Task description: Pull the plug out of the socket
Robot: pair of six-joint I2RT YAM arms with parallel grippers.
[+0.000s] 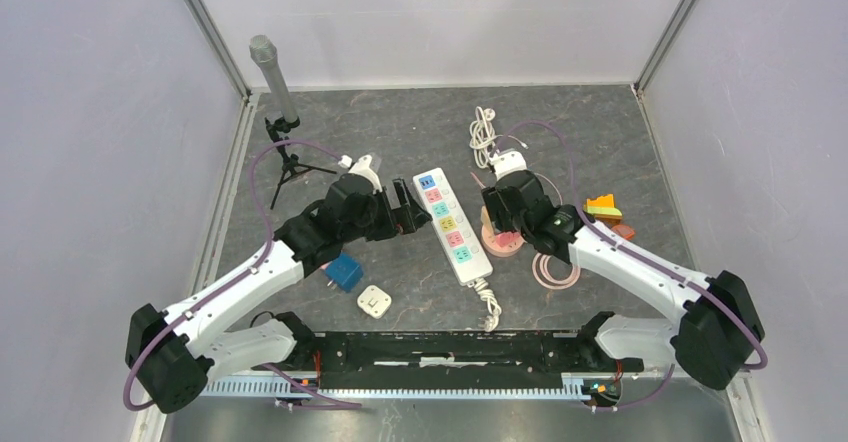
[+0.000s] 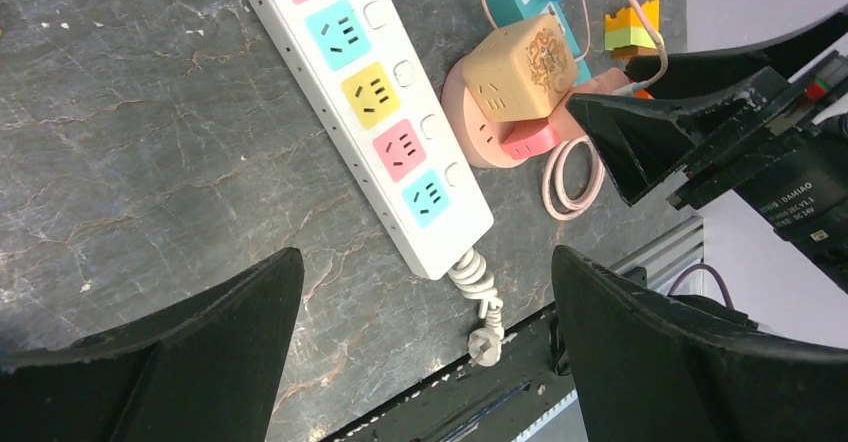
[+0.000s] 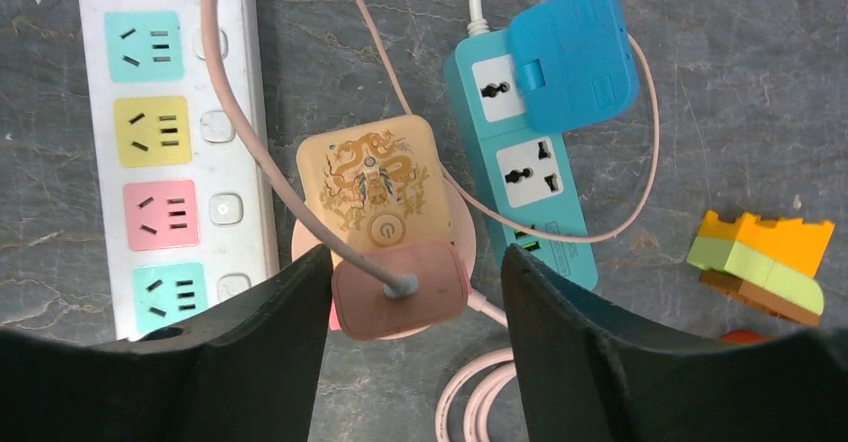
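Right of the strip (image 1: 452, 225), toward its near end, your right gripper (image 3: 415, 262) straddles the plug (image 3: 400, 287), which sits in the side of the cube (image 3: 370, 187) facing the wrist. Its jaws stand apart, one finger (image 3: 270, 332) at the plug's edge and a gap on the other side, so nothing is gripped yet. That straddle looks chosen to squeeze the plug's flat sides and draw it straight back. Left of the strip, your left gripper (image 1: 408, 212) hangs wide open and holds nothing, likely placed to steady the cube, which may slide. Farther back, right of the strip, lies a teal bar (image 3: 525, 162), not your target.
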